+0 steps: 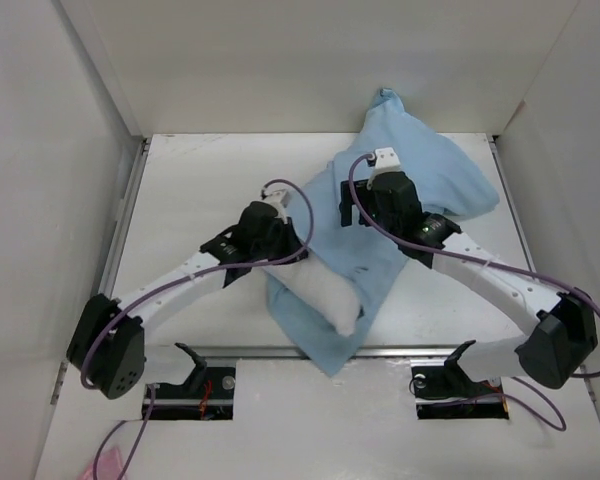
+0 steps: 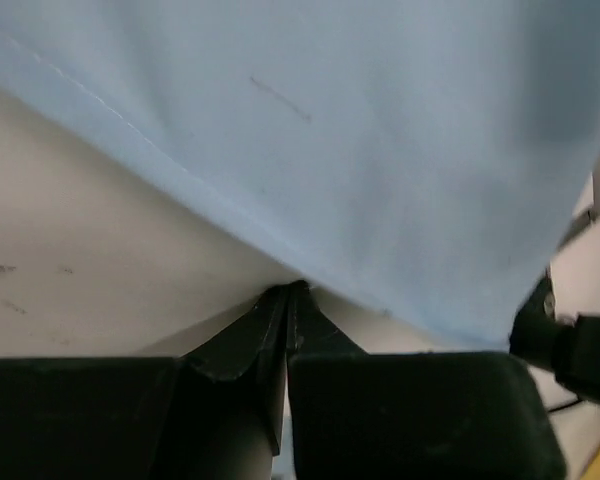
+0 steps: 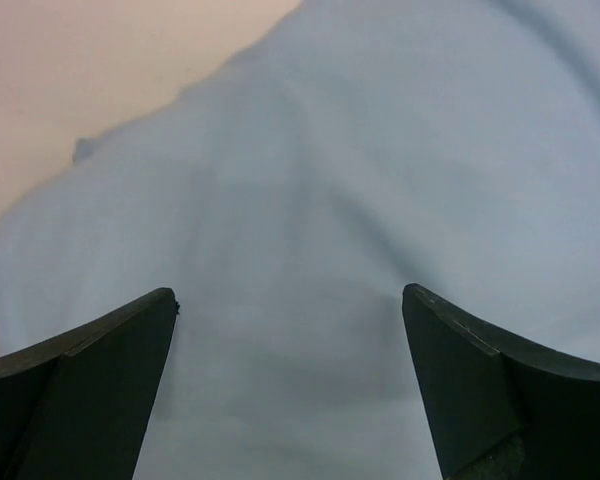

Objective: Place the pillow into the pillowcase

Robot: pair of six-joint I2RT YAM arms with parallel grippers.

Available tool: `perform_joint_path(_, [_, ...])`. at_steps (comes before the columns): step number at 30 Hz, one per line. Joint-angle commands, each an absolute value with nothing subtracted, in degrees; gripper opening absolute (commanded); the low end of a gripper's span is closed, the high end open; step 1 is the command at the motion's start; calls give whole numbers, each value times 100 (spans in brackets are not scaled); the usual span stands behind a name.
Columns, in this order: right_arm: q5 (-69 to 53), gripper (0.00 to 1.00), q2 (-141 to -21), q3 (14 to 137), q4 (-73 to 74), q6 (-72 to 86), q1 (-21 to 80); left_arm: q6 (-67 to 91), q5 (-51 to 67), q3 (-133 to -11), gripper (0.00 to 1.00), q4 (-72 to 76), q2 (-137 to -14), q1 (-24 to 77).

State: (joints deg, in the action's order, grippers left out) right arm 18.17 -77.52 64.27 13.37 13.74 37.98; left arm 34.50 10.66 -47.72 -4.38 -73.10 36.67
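The light blue pillowcase [image 1: 420,185] lies crumpled from the back centre of the table down to its front edge. The white pillow [image 1: 330,297] shows at the near end, wrapped by blue fabric on both sides. My left gripper [image 1: 292,240] sits at the pillowcase's left edge. In the left wrist view its jaws [image 2: 289,290] are shut, the tips pinched right at the pillowcase [image 2: 380,150] hem. My right gripper [image 1: 357,208] hovers over the middle of the pillowcase [image 3: 310,200], jaws wide open [image 3: 290,297] with only fabric below them.
White enclosure walls [image 1: 40,150] close in the table [image 1: 190,200] on the left, back and right. A metal rail [image 1: 250,351] runs along the front edge, with the arm mounts [image 1: 195,375] just in front of it. Purple cables [image 1: 355,185] loop over both wrists.
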Motion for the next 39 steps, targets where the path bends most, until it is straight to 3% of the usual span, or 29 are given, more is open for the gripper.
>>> perform_joint_path(1, [2285, 100, -7252, 6539, 1528, 1267, 3832, 3015, 1426, -5482, 0, -349, -7575, 3981])
perform_joint_path(3, [2120, 100, -7059, 6461, 1582, 987, 3832, 3015, 1050, -5555, 3, -631, -7480, 3981])
perform_joint_path(4, [1761, 100, -6953, 6460, 1582, 819, 3832, 3015, 820, -5555, 15, -755, -7332, 3981])
perform_joint_path(5, [1575, 100, -6726, 6303, 1582, 661, 3832, 3154, 591, -5502, 50, -999, -6904, 3981])
perform_joint_path(6, [1356, 100, -6619, 6241, 1582, 320, 3832, 3268, 84, -5432, 99, -1150, -6647, 3981])
perform_joint_path(11, [844, 100, -6354, 6126, 1731, -780, 4944, 4646, -1763, -5081, 99, -2590, -5039, 3929])
perform_joint_path(15, [721, 100, -7020, 6572, 2003, -1326, 5754, 6106, -2846, -5028, 99, -4120, -4011, 3867])
perform_joint_path(21, [2010, 100, -9085, 7382, 1917, -2038, 6486, 6530, -2953, -4729, 99, -4526, -3288, 3814])
perform_joint_path(25, [4134, 100, -10053, 7743, 1240, -2109, 6486, 6645, -2892, -4676, 99, -4526, -3164, 3814])
perform_joint_path(31, [4368, 100, -10924, 7796, 1239, -2119, 6329, 6645, -2892, -4781, 99, -4587, -3217, 3814])
perform_joint_path(34, [4780, 82, -11065, 7796, 1108, -1961, 6179, 6487, -2944, -4843, 99, -4588, -3322, 3814])
perform_joint_path(35, [4920, 67, -11013, 7796, 1003, -1960, 6092, 6251, -2866, -4843, 99, -4449, -3322, 3814])
perform_joint_path(36, [5192, 7, -10917, 7796, 889, -1838, 5986, 6101, -2804, -4843, 99, -4299, -3374, 3814])
perform_joint_path(37, [5194, 0, -10594, 7796, 827, -1767, 5916, 5969, -2734, -4782, 99, -3967, -3453, 3814])
perform_joint_path(39, [4828, 0, -10180, 8032, 1159, -1320, 5644, 5444, -2375, -4650, 99, -3492, -3568, 3814])
